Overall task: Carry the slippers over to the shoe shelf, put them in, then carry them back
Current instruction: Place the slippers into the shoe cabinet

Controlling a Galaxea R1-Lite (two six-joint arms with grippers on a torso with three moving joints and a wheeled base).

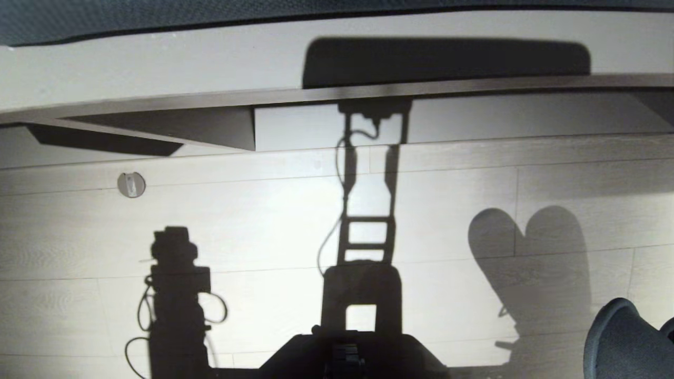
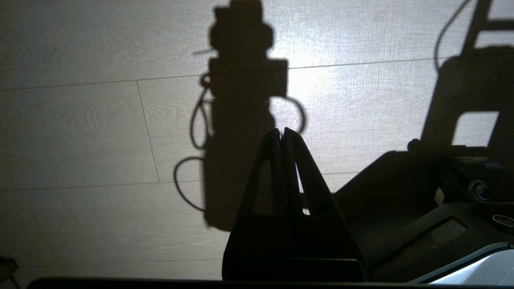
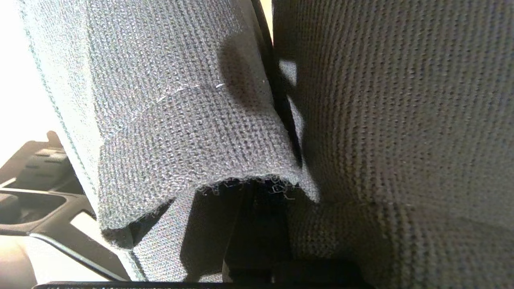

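Note:
The slippers (image 3: 192,120) are dark grey knit fabric and fill the right wrist view, two of them side by side. My right gripper (image 3: 277,120) is shut on them, its dark fingers mostly buried between the fabric. In the head view only their rounded ends (image 1: 624,342) poke in at the lower right, held above the floor, with a heart-shaped shadow beyond. My left gripper (image 2: 281,133) hangs shut and empty over the pale floor. I cannot make out the shoe shelf in these views.
Pale wood-grain floor (image 1: 263,237) spreads ahead, crossed by my own shadows. A long pale ledge (image 1: 210,97) with a dark underside runs across the far side. A small round fitting (image 1: 131,185) sits on the floor at the left. My dark base (image 1: 347,355) shows at the bottom.

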